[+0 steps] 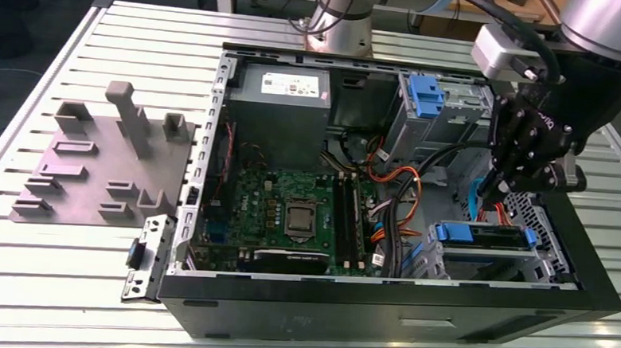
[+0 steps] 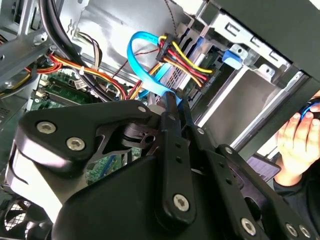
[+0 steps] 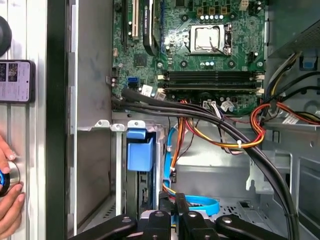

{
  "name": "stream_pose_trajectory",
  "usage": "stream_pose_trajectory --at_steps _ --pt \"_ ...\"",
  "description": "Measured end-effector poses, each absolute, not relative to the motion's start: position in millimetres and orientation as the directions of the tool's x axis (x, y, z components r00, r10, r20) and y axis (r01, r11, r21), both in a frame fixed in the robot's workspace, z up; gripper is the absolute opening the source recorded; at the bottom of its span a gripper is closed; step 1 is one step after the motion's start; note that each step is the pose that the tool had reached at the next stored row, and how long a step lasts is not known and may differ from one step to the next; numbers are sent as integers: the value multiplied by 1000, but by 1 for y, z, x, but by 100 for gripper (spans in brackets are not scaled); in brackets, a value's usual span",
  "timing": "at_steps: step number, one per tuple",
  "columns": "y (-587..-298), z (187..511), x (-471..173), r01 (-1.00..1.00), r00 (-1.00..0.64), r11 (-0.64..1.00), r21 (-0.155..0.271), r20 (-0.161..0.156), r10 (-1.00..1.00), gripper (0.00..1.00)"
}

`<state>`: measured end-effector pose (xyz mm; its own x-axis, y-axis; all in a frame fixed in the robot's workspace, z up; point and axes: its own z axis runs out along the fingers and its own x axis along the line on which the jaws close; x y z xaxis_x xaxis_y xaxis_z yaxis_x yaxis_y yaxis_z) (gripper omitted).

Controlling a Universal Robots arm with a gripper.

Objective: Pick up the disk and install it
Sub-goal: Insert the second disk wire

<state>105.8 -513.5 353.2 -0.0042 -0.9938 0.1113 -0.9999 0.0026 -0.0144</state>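
The disk (image 1: 485, 235), silver with blue caddy rails, sits in the lower drive cage at the case's corner on the exterior view's right. The first wrist view looks down on its blue rail end (image 3: 140, 151) standing in the cage slot. My gripper (image 1: 504, 182) hangs just above that cage, pointing down into the case. In both wrist views its thin fingers stand close together, shut (image 2: 175, 102) (image 3: 173, 206). A blue data cable (image 2: 142, 65) and a red-yellow-black power lead (image 2: 187, 60) run right past the tips. Whether the cable is pinched is hidden.
The open computer case (image 1: 389, 302) lies on a slatted metal table (image 1: 28, 287). A blue latch (image 1: 425, 96) sits on the upper drive cage. Thick black cables (image 3: 210, 117) cross the case near the motherboard (image 1: 287, 213). A grey fixture block (image 1: 98, 167) stands outside. A person's hand (image 2: 295, 140) rests beside the case.
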Motion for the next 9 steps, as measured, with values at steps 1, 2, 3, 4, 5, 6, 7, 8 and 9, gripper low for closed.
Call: stream_pose_trajectory --at_steps 1,2,3,4,5,6,7,8,9 --pt "-514 353 104 -1000 -4 2 -17 111 -994 16" --pt "-514 352 103 -1000 -4 2 -19 111 -994 16" --pt "-515 352 102 -1000 -4 1 -23 111 -994 16" --pt "-516 351 102 -1000 -4 1 -27 111 -994 16" --pt "-518 351 102 -1000 -4 1 -31 111 -994 16" --pt "-519 350 101 -999 -4 0 -36 110 -994 16" --pt "-520 350 101 -999 -5 0 -40 110 -994 16" --pt "-522 349 101 -999 -5 0 -43 108 -994 16" --pt "-524 349 101 -999 -5 0 -46 106 -994 16"
